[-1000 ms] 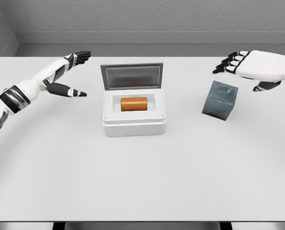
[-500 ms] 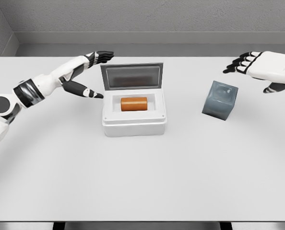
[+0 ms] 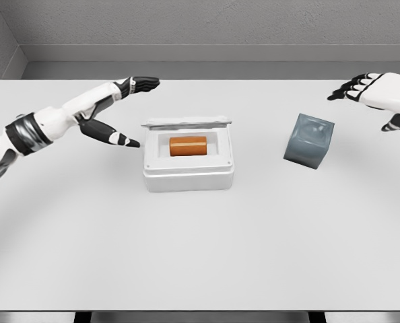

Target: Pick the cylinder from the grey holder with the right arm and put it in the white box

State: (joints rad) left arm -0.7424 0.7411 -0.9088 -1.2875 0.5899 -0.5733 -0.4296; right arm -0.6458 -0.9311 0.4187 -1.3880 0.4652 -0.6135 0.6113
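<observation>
An orange cylinder (image 3: 188, 146) lies on its side inside the white box (image 3: 188, 173) at the table's middle. The box's grey lid (image 3: 186, 122) is tipped forward, now nearly edge-on above the back wall. My left hand (image 3: 129, 111) is open just left of the box, its fingers (image 3: 145, 83) reaching toward the lid's left corner and the thumb pointing at the box's side. The grey holder (image 3: 308, 140) stands tilted to the right and holds nothing that I can see. My right hand (image 3: 375, 97) hovers open at the far right, behind and right of the holder.
The white table (image 3: 200, 242) ends at a front edge near the bottom of the view. A grey wall runs behind it.
The lid has swung down from upright toward the box. My left hand reached in to the lid's left side, then drew slightly back. My right hand has drifted right, away from the holder.
</observation>
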